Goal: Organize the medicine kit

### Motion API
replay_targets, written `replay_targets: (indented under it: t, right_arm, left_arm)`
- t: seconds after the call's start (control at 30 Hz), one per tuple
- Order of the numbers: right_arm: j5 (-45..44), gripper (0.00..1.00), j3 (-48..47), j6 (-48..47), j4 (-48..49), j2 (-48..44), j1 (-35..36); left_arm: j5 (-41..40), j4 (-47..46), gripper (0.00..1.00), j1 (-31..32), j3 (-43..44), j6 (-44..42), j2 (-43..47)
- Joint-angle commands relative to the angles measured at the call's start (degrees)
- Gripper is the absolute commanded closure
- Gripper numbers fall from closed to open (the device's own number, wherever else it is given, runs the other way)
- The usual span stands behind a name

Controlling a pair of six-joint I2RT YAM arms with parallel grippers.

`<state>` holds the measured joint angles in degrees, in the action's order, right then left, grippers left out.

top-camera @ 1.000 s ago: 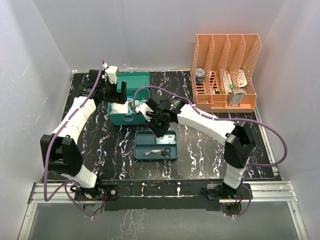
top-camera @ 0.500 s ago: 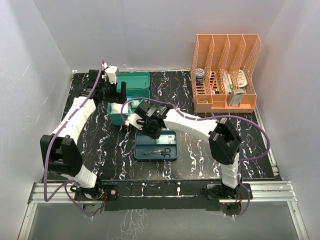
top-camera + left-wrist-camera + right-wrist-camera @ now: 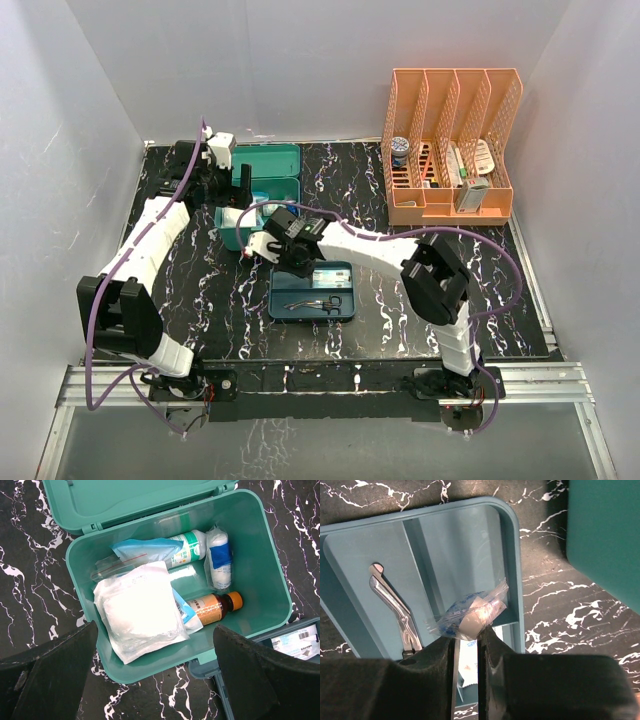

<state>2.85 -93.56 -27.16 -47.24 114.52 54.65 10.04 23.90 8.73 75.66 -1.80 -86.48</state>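
Lab test cell: white panel walls (image 3: 300, 70), aluminium rail (image 3: 560, 383), black marbled tabletop (image 3: 400, 310).

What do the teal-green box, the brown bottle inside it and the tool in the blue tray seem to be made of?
Teal-green rectangular box: moulded plastic, semi-gloss, with soft highlights. Brown orange-capped bottle: translucent amber, glass or plastic, unclear. Silvery scissor-like tool: probably polished metal; it glints.

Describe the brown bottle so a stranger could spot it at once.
Find the open teal kit at the back left. Inside, beside the big white gauze pack, lies a small bottle. Only it is amber with an orange cap.
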Motion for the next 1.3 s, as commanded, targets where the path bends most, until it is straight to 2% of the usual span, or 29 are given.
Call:
replay_targets:
  t: [0.0, 0.13, 0.5, 0.73, 0.83, 0.93, 1.03, 1.13, 1.2, 1.27]
  right_arm:
    - [0.45, 0.94, -1.16, -1.02, 4.07, 0.83, 0.76]
    - [0.12, 0.9, -0.9, -0.58, 4.94, 1.57, 0.97]
    - [-1.24, 0.67, 0.53, -0.18, 5.58, 0.79, 1.33]
    - [-4.71, 0.64, -2.63, 4.49, 5.09, -1.02, 1.32]
    - [-10.87, 0.56, -4.07, 8.63, 7.7, -6.04, 1.14]
    - [-17.54, 0.34, -2.28, 12.6, 12.87, -12.86, 0.24]
    - [-23.0, 0.15, 2.18, 18.82, 19.92, -21.97, -4.19]
    - [-23.53, 0.03, 6.79, 29.09, 24.05, -30.23, -15.29]
    - [-21.94, 0.02, 9.58, 33.25, 24.78, -34.5, -22.72]
    - [-22.14, 0.02, 11.46, 34.25, 24.43, -37.35, -27.15]
  left_arm:
    - [0.33, 0.09, 0.01, -0.38, -0.69, 0.39, 2.89]
    - [0.58, 0.12, 0.01, -0.38, -0.79, 0.26, 2.89]
    - [0.86, 0.23, 0.01, -0.43, -0.77, -0.15, 2.81]
    - [1.61, 1.06, 0.01, -0.38, -0.57, -2.19, 3.23]
    - [4.07, 2.16, 0.01, -0.3, 0.41, -5.4, 3.26]
    - [7.74, 4.25, 0.01, 0.0, 1.96, -9.49, 2.76]
    - [13.09, 7.82, 0.01, 1.01, 4.24, -14.87, 1.39]
    - [17.67, 13.16, 0.01, 4.14, 7.27, -20.73, -0.65]
    - [18.42, 17.65, 0.01, 8.25, 9.23, -25.06, -2.13]
    - [18.1, 19.49, 0.01, 12.65, 10.2, -28.18, -3.05]
